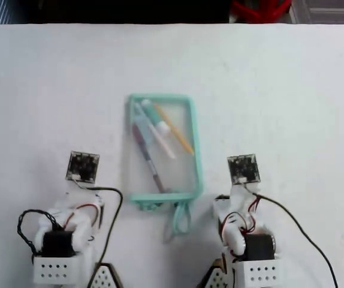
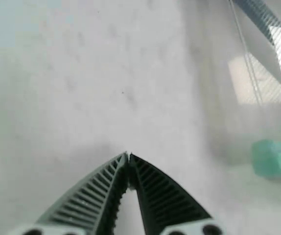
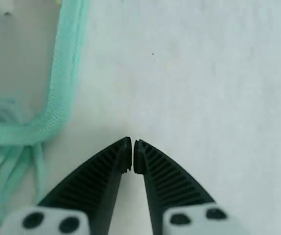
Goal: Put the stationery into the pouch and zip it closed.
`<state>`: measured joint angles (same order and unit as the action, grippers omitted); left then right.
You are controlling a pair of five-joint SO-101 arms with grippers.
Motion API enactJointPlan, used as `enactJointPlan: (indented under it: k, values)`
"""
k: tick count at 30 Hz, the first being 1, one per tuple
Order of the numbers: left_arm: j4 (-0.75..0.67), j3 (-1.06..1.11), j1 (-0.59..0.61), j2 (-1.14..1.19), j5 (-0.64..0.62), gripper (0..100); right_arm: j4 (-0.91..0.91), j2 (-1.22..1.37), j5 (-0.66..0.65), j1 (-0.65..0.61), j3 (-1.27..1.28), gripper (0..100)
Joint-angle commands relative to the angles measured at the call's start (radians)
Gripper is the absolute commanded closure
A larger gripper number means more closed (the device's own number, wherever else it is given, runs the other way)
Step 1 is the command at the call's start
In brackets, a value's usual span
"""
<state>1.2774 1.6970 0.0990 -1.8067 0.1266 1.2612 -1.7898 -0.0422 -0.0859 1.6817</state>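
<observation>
In the high view the pouch (image 1: 196,150), clear with mint edging, lies flat in the middle of the frame on the white table (image 1: 292,90). Its strap (image 1: 181,219) trails toward the lower edge. The stationery (image 1: 155,147), a handful of pens and pencils, lies slantwise within the pouch's outline and seems to be behind the clear wall, so the filling looks done. The zip is too small to read, and I cannot tell whether it is closed. The left arm (image 1: 61,237) sits folded at the lower left and the right arm (image 1: 247,237) at the lower right, flanking the strap end of the pouch. That placing would let one steady the pouch while the other draws the zip.

In the left wrist view the left gripper (image 2: 128,157) has its tips pressed together on nothing, over bare table. A mint lump (image 2: 272,159), cut off by the frame, is probably the pouch's corner or strap. A pale ribbed shape (image 2: 272,29) farther off is too blurred to name.

In the right wrist view the right gripper (image 3: 132,155) is empty, with its tips together but for a hairline gap. It sits just beside the pouch's rounded corner, where the strap cords leave the edging. The pouch's contents are mostly cut off here
</observation>
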Motion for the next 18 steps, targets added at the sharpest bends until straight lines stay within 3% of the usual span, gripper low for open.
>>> enactJointPlan:
  k: [1,18]
  values:
    - [0.006,-0.005,0.001,-0.010,-0.009,98,0.008,-0.013,0.037,-0.002,0.009,98.1]
    - [0.006,-0.005,0.002,-0.008,-0.009,98,0.008,-0.013,0.037,0.001,0.009,98.1]
